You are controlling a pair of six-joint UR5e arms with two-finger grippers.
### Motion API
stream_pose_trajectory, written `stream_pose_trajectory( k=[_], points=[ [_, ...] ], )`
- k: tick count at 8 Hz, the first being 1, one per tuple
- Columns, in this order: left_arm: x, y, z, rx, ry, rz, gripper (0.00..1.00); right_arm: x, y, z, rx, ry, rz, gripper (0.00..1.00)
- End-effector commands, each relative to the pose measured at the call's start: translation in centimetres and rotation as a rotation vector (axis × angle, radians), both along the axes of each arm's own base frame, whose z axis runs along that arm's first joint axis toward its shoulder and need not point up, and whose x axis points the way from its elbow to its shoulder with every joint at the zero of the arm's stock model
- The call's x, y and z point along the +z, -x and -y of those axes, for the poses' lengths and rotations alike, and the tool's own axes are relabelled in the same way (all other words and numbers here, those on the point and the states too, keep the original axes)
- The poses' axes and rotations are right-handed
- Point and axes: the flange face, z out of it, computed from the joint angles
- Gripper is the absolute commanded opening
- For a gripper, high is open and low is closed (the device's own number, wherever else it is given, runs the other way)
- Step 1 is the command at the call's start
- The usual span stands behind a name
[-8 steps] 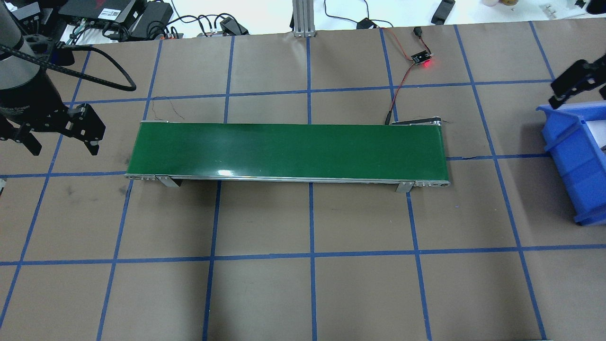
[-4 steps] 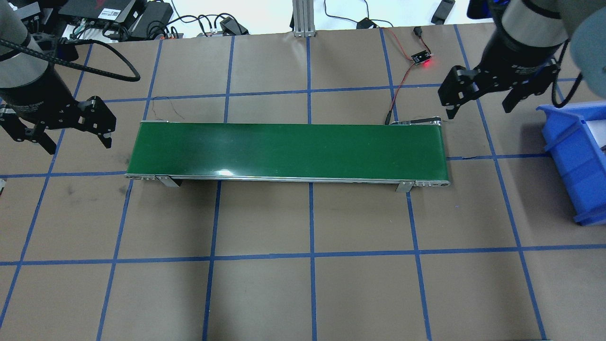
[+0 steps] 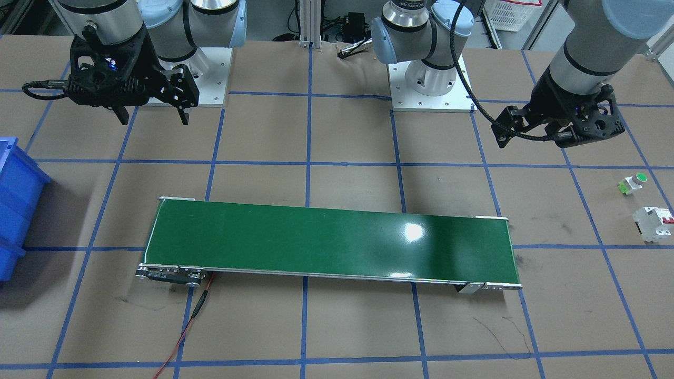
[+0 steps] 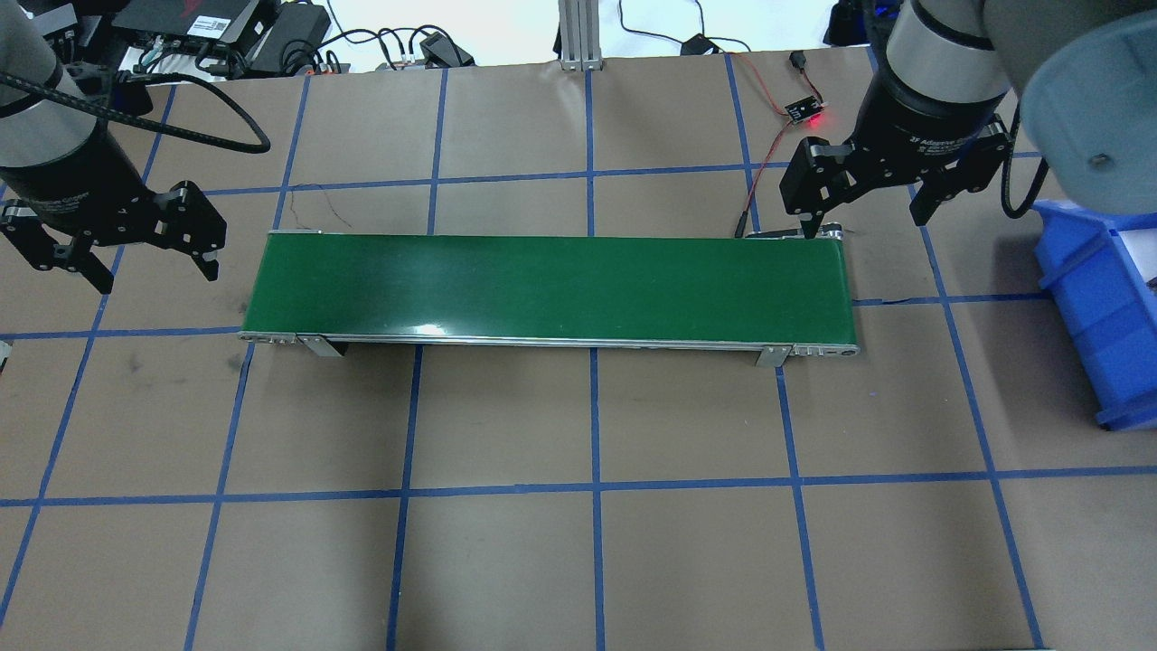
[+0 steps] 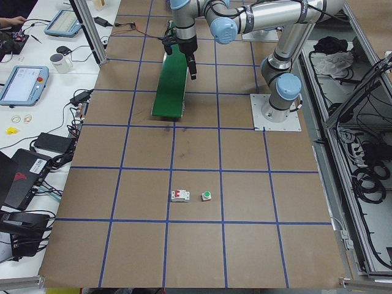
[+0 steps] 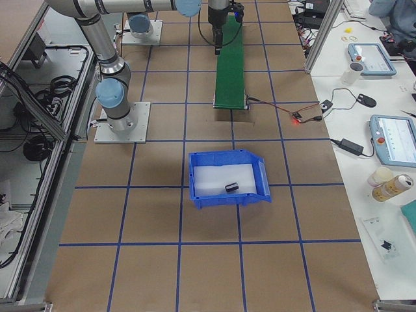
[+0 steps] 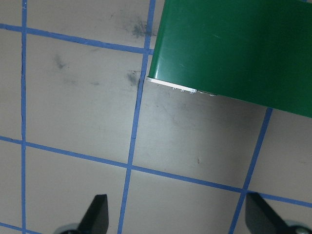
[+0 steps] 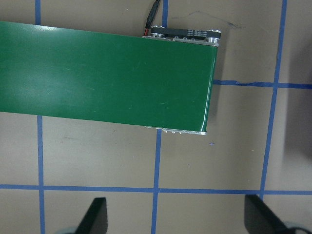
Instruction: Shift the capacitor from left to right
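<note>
The capacitor [image 6: 232, 187] is a small dark cylinder lying inside the blue bin [image 6: 227, 198], seen only in the exterior right view. My left gripper [image 4: 152, 274] is open and empty, hovering just off the left end of the green conveyor belt [image 4: 542, 289]. The left wrist view shows its fingertips [image 7: 97, 212] spread above bare table beside the belt corner [image 7: 234, 48]. My right gripper [image 4: 863, 223] is open and empty above the belt's right end. The right wrist view shows that end of the belt [image 8: 107, 73] below it.
A white circuit breaker [image 3: 653, 223] and a green-capped push-button [image 3: 634, 181] lie on the table on the robot's left. The blue bin [image 4: 1098, 298] stands at the right edge. A sensor board with a red light [image 4: 804, 113] and its wires lie behind the belt's right end.
My right arm has swung in from the right edge, over the bin, to above the belt's right end. My left gripper has shifted slightly toward the belt's left end. Both stay open.
</note>
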Motion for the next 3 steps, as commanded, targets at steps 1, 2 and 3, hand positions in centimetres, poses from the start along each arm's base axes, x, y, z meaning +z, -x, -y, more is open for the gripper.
stream_pose_trajectory(
  k=[1,2,3],
  points=[
    [0.02,0.01,0.01,-0.001,0.000,0.001,1.00,-0.01,0.05,0.00,0.000,-0.001,-0.010,1.00],
    [-0.05,0.05,0.00,-0.001,-0.001,-0.003,1.00,0.00,0.24,0.03,0.006,-0.001,-0.022,1.00],
    [-0.05,0.02,-0.01,-0.003,-0.002,0.000,1.00,0.01,0.47,0.03,0.008,-0.001,-0.045,1.00]
  ],
)
